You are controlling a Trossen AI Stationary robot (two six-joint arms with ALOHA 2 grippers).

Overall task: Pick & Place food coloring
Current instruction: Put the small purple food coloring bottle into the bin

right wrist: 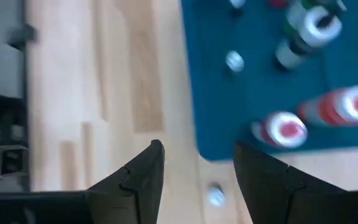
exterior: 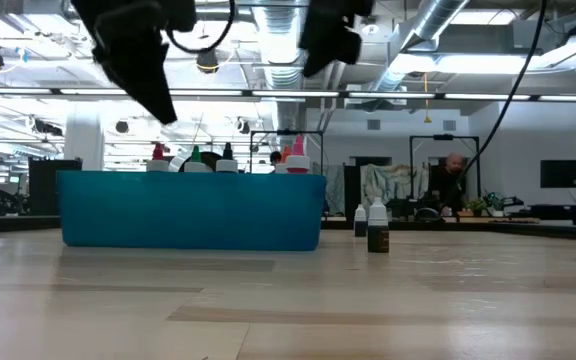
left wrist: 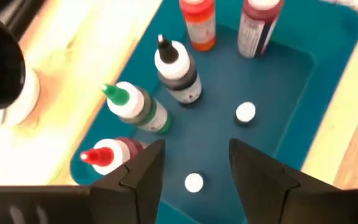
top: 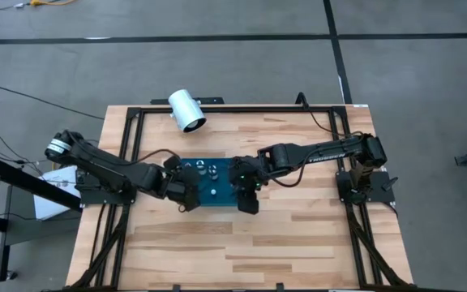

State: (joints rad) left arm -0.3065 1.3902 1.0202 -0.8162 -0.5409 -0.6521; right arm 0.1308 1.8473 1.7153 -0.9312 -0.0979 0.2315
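food coloring bottles (left wrist: pixel 178 68) upright in teal tray (left wrist: pixel 291 87), both claws open above

Tray (exterior: pixel 188 210) wall hides the bottles' (exterior: pixel 195 158) lower halves.

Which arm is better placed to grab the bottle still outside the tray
Right, probably. The right gripper is open over bare wood beside the teal tray, with a stray bottle just below it. The left gripper hovers above the tray.

Glossy plastic bottles (left wrist: pixel 178 70) stand in a smooth teal tray (left wrist: pixel 319 59) on pale wood-plank table (top: pixel 298 235).
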